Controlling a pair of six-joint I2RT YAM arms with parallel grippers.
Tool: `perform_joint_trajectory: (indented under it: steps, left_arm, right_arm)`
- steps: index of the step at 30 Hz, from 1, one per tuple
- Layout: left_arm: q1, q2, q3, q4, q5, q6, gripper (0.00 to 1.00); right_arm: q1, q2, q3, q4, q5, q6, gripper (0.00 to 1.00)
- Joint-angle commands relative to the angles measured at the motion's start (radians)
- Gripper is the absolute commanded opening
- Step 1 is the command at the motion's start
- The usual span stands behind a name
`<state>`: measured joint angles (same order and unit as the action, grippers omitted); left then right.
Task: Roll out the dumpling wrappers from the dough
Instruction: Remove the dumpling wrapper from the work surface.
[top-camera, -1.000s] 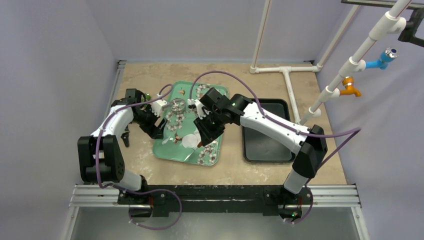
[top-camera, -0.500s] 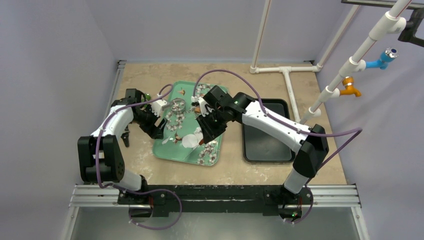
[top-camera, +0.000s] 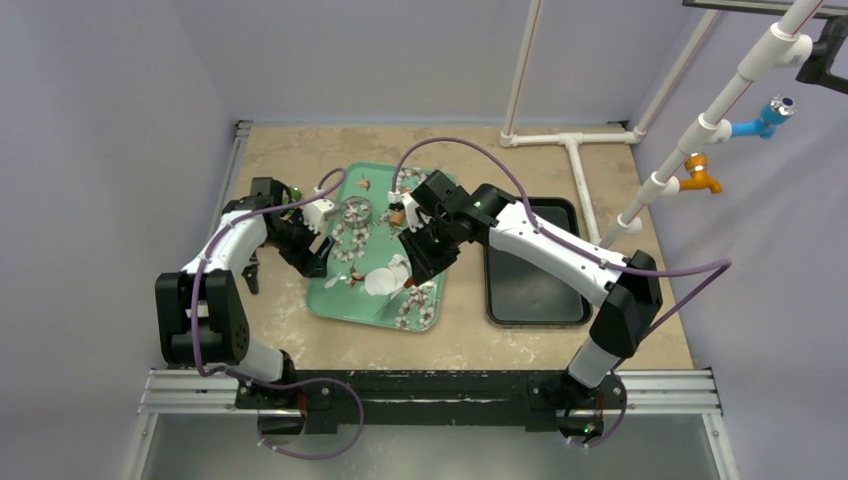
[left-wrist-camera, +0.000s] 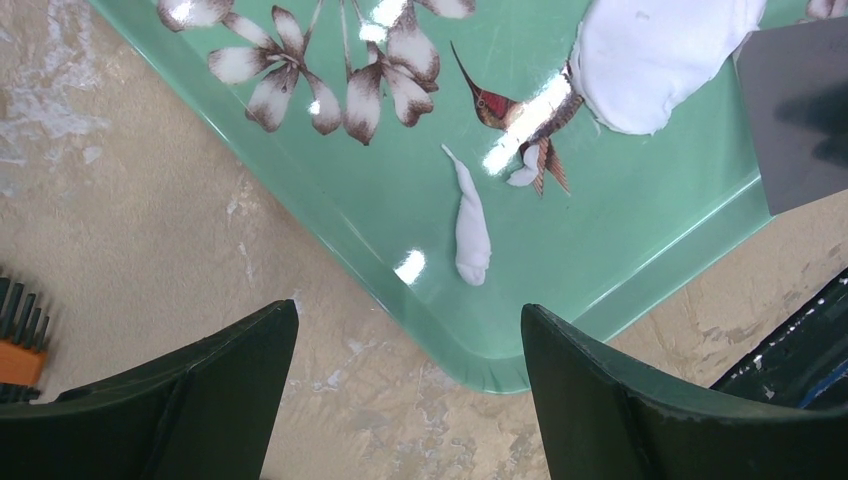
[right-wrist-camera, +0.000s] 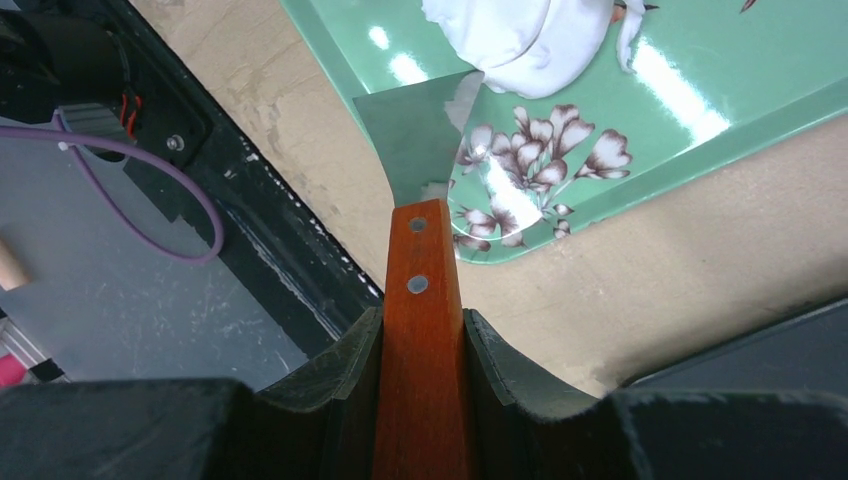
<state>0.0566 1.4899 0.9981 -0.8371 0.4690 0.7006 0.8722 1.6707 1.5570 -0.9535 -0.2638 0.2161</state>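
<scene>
The dough (top-camera: 385, 280) is a soft white lump on the near part of the green flowered tray (top-camera: 345, 300). It also shows in the right wrist view (right-wrist-camera: 530, 40) and the left wrist view (left-wrist-camera: 660, 60). My right gripper (top-camera: 422, 255) (right-wrist-camera: 422, 318) is shut on the wooden handle of a scraper (right-wrist-camera: 425, 270). The scraper's metal blade (right-wrist-camera: 420, 130) has its tip at the dough's edge. My left gripper (top-camera: 316, 260) (left-wrist-camera: 408, 310) is open and empty over the tray's left corner. A small dough scrap (left-wrist-camera: 470, 230) lies near it. A flat round wrapper lies by the dough.
A round metal ring cutter (top-camera: 355, 212) sits on the far part of the tray. A black tray (top-camera: 530, 300) stands to the right. A dark brush (top-camera: 250, 272) lies left of the green tray. White pipes (top-camera: 575, 150) run along the back right.
My right gripper has drawn back and to the right with the scraper, so more of the dough shows. The left arm has not moved.
</scene>
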Motion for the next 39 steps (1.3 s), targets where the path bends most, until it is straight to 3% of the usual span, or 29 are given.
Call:
perform_joint_trajectory:
  steps: [1,9,19,24,30,39]
  left_arm:
    - [0.006,-0.016,-0.009,0.017,0.03,0.026,0.83]
    - [0.005,-0.02,-0.011,0.018,0.031,0.027,0.83]
    - [-0.003,-0.004,-0.014,0.031,0.007,0.012,0.83]
    - [-0.103,0.008,-0.043,0.071,-0.078,0.019,0.83]
    - [-0.142,0.07,-0.021,0.091,-0.163,-0.011,0.8]
    - [-0.21,0.136,0.009,0.099,-0.183,-0.035,0.76]
  right_arm:
    - [-0.02,-0.044,-0.004,-0.056,0.126,-0.013,0.0]
    - [-0.029,-0.046,0.007,-0.103,0.231,-0.011,0.0]
    - [-0.031,-0.054,0.033,-0.112,0.238,-0.012,0.0]
    - [-0.032,-0.055,0.032,-0.124,0.258,-0.015,0.0]
    - [-0.031,-0.063,0.055,-0.134,0.259,-0.017,0.0]
    - [-0.031,-0.062,0.05,-0.128,0.257,-0.025,0.0]
